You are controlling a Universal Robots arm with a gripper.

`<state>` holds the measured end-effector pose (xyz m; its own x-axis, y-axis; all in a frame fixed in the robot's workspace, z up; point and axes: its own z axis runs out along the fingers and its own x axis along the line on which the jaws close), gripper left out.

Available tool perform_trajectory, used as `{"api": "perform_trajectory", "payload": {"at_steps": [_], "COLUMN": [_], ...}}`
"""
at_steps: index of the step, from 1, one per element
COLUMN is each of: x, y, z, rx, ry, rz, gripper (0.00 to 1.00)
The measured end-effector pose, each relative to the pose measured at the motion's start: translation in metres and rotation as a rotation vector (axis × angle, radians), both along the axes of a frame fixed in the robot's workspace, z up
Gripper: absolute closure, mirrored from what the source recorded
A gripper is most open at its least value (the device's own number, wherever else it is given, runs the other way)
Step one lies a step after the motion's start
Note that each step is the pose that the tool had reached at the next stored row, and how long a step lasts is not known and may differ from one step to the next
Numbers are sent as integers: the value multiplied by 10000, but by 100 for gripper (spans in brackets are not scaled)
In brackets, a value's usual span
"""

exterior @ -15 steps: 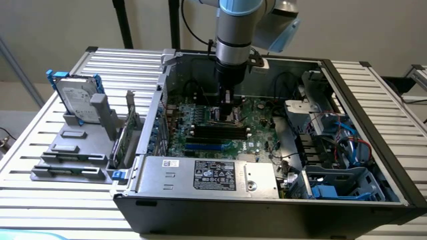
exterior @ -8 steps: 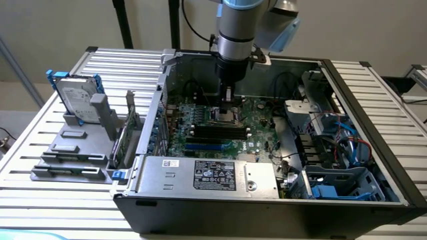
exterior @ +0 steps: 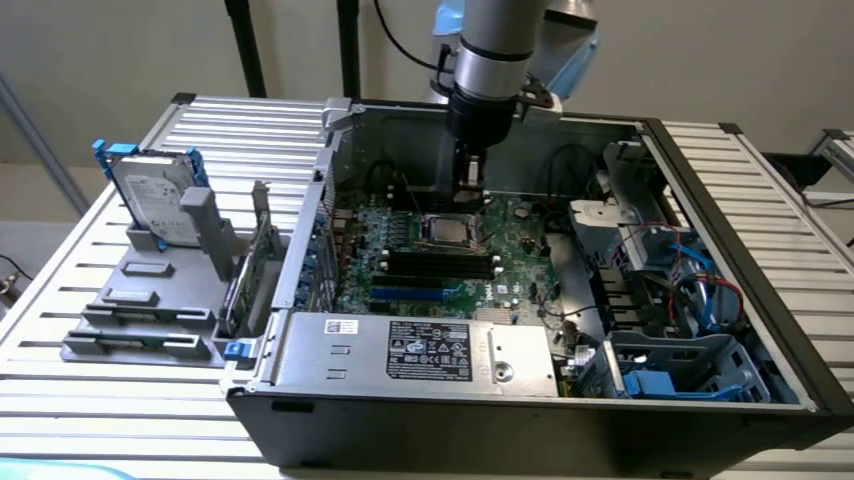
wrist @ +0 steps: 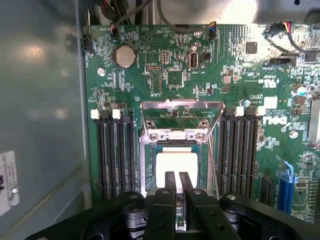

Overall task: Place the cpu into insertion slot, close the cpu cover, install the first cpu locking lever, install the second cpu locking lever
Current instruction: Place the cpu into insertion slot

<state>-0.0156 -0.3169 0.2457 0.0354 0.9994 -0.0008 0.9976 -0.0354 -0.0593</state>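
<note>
Pincer point(wrist: 177, 176): fingers set almost together with a thin gap between them, tips over the cpu point(wrist: 176, 161).
Cpu: pale square lying flat in the insertion slot point(wrist: 144, 165).
Cpu cover point(wrist: 182, 103): raised open, standing at the slot's far edge.
Motherboard point(wrist: 150, 65): green, with black memory slots point(wrist: 112, 155) flanking the socket.

Black memory strips point(wrist: 114, 155) closely flank the insertion slot point(wrist: 148, 165) on two sides; the raised cpu cover point(wrist: 182, 107) blocks a third.
</note>
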Motion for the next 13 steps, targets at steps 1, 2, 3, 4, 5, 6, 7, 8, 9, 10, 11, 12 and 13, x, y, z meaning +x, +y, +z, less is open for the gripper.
{"api": "perform_trajectory", "payload": {"at_steps": [1,2,3,4,5,6,7,8,9,10,11,12,13], "x": [35,72,112,151,192,233,274,317,362,407,454,499,544], "y": [0,0,0,0,0,0,0,0,0,0,0,0,0], "z": [31,63,96,129,162,196,228,259,286,306,317,321,322], "rx": [5,11,17,22,30,35,42,49,50,56,67,82,97], "ry": [37,71,105,137,167,200,231,261,294,320,338,343,345], "rz": [1,1,1,1,1,1,0,1,1,1,1,2,1], "gripper": [82,82,82,82,82,82,82,82,82,82,82,82,82]}}
